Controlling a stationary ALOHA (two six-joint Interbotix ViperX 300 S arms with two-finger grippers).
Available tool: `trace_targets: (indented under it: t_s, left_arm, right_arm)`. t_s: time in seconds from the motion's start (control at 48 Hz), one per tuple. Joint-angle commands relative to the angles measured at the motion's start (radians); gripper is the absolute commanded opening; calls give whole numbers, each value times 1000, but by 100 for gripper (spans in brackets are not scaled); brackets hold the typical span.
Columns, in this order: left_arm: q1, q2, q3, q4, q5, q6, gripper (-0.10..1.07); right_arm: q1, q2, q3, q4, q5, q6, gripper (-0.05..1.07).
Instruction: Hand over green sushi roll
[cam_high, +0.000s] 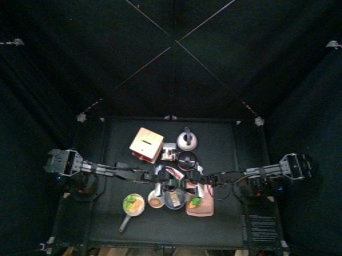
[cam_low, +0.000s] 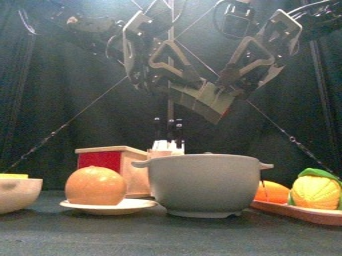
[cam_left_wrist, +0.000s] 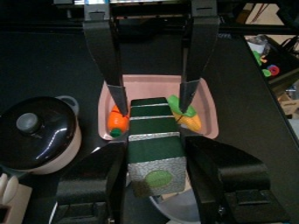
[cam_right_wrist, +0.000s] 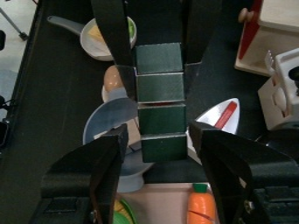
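Overhead, both claws meet above the counter (cam_high: 94, 225) centre. Between them stretches the green sushi roll (cam_left_wrist: 155, 144), clenched by the left claw (cam_left_wrist: 152, 131), the right claw (cam_right_wrist: 160, 105) open around it. A pink tray (cam_left_wrist: 117, 92) lies at five o'clock in front of it. No readable writing.

The far half of the table (cam_high: 120, 125) is partly taken up, so a gripper could not pass there freely; the near half is crowded. Along the front edge stand a plate with a round onion (cam_low: 95, 186), a grey bowl (cam_low: 203, 183) and a pink tray (cam_low: 297, 211) holding orange and green food, close together with only narrow gaps between. Behind them a red-and-white box (cam_high: 147, 145) and a small pot (cam_high: 186, 161) block the middle. Both grippers meet above the table's middle on the green sushi roll (cam_left_wrist: 156, 149), filling the room over the bowl.
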Motion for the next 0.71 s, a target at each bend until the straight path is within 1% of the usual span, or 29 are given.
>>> trace_targets:
  t_s: [0.0, 0.188, 0.5, 0.688]
  left_arm:
    - [3, -29, -8, 0, -23, 2, 57]
    - [3, -32, 5, 0, -44, 2, 57]
    - [3, -34, 15, -2, -44, 2, 56]
    - [9, -63, 48, -2, -44, 0, 56]
  right_arm:
    - [2, -32, -6, -2, -9, -3, 90]
    - [2, -55, 3, -9, -9, -3, 90]
    - [2, -86, 31, -9, -11, -3, 90]
    - [2, -126, 55, -6, -28, -3, 90]
